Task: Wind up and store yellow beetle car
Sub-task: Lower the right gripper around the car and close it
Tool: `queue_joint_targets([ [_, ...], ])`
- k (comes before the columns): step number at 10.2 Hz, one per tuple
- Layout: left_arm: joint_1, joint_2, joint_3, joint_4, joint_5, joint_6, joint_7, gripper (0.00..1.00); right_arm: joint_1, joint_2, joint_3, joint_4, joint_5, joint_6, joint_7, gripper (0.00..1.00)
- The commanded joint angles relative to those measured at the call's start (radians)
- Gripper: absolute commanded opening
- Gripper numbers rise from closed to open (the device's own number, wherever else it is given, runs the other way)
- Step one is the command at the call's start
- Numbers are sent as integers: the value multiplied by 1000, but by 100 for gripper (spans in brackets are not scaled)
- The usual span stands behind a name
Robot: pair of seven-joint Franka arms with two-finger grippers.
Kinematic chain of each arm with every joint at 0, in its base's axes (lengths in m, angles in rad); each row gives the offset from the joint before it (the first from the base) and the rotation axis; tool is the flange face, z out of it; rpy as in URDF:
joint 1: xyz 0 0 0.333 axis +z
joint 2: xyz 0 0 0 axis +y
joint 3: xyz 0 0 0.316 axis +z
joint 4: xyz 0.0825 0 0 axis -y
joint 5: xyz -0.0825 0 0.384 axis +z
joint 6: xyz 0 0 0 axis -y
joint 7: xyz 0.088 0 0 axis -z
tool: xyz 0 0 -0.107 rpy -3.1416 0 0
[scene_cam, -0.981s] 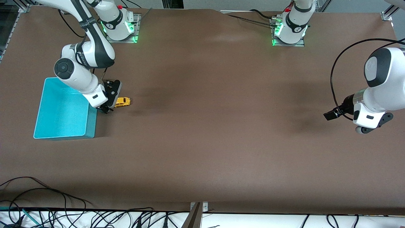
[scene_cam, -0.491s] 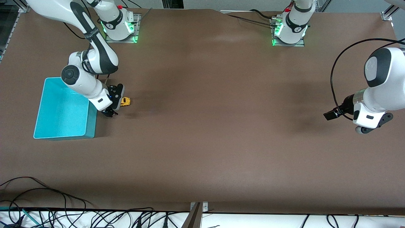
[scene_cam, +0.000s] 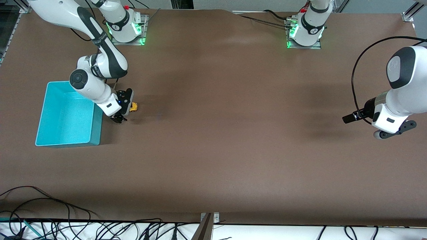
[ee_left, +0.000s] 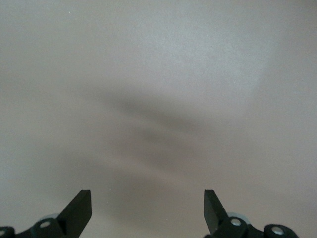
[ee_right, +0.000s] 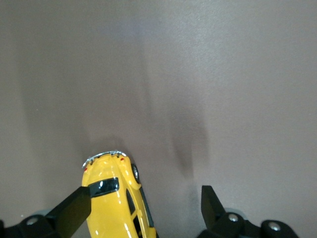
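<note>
Yellow beetle car (ee_right: pixel 119 198) sits on the brown table (scene_cam: pixel 233 150) just beside the turquoise bin (scene_cam: pixel 66 115), between the spread fingers of the right gripper (ee_right: pixel 143 210); one finger (ee_right: pixel 74 208) seems to touch its side. Left gripper (ee_left: pixel 147 210) waits, fingers wide, over the table's left-arm end

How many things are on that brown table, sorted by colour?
Yellow: 1, the yellow beetle car, between the right end effector's open fingers.
Turquoise: 1, the bin beside it.
Total: 2.
The left end effector waits open over bare table.
</note>
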Motion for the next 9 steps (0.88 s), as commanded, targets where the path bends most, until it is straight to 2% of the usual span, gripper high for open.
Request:
queue_joint_targets([
  [1, 7, -21, -7, 3, 8, -24, 31, 100, -34, -20, 12, -50, 0, 28, -54, 100],
  [8, 7, -21, -5, 3, 8, -38, 54, 100, -80, -39, 14, -78, 1, 25, -143, 100],
  [9, 7, -21, -5, 3, 8, -38, 54, 100, -78, -39, 14, -78, 1, 25, -143, 96],
])
